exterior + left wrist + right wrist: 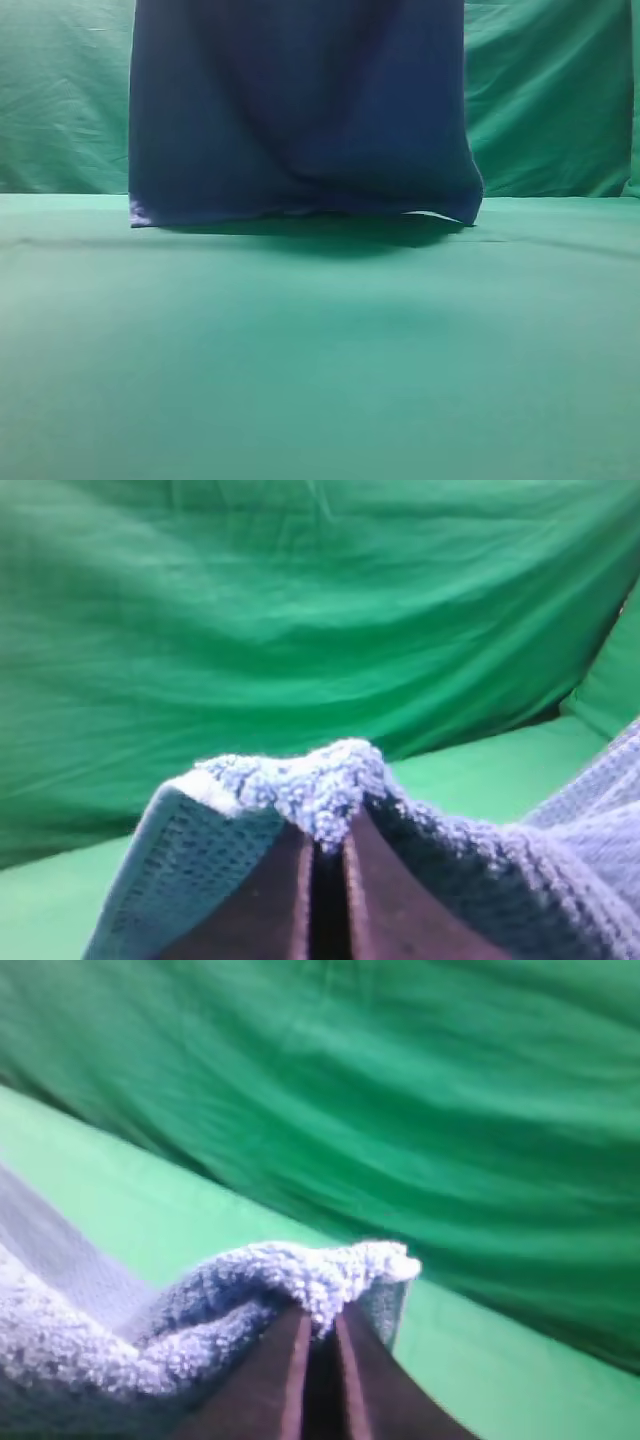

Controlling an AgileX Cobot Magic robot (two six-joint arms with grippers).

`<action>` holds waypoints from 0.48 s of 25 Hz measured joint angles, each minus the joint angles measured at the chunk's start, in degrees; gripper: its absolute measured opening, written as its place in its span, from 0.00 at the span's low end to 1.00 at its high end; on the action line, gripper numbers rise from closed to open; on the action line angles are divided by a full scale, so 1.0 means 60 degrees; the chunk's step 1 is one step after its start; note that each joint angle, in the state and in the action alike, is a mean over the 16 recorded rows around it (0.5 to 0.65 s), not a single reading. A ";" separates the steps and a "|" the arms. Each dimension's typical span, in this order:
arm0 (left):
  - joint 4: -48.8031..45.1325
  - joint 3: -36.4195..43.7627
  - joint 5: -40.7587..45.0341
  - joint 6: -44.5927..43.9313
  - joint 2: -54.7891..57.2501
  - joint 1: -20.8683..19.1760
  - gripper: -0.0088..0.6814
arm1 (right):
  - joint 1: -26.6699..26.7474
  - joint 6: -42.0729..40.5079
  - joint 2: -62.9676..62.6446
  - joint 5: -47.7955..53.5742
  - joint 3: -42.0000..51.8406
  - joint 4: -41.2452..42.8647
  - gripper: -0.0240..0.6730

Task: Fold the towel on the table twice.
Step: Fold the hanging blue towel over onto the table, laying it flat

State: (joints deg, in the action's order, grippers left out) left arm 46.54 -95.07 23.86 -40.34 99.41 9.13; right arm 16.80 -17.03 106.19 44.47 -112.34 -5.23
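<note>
Between the closed fingers of the left gripper [325, 865] sits a bunched corner of the towel [300, 785], and the right gripper [322, 1345] pinches a second corner the same way. One towel, two grippers, one table and one cloth backdrop make up the count.

Seen from the high view, the table [320, 360] is a broad, smooth, plain green surface filling the lower half of the picture. Behind it hangs the backdrop [550, 100], a wrinkled green cloth that covers the whole rear of the scene; its folds also fill the upper part of both wrist views.

From the left gripper, the towel rises just past the fingertips as a nubby periwinkle ridge, then falls away on both sides, one flap dropping to the near left and a wider waffle-weave stretch running off to the lower right. From the right gripper, the cloth curls over the fingertips and trails down and off to the left. Both pairs of dark fingers [280, 1375] stand pressed nearly together with only a thin slit between them, the fabric clamped at their tips.

In the high view neither gripper shows. Only the towel [300, 110] appears, hanging as a dark blue sheet, its bottom edge at or just over the table, a shadow beneath.
</note>
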 joint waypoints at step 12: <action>-0.4581 0.0492 0.2457 0.4588 -0.0816 0.0022 0.01 | -0.0051 0.0987 -0.1918 0.0646 0.2839 0.0435 0.03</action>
State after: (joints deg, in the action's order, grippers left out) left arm 19.05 -92.12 38.60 -12.81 94.51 9.26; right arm 16.49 -11.11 94.68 48.35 -95.30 -2.62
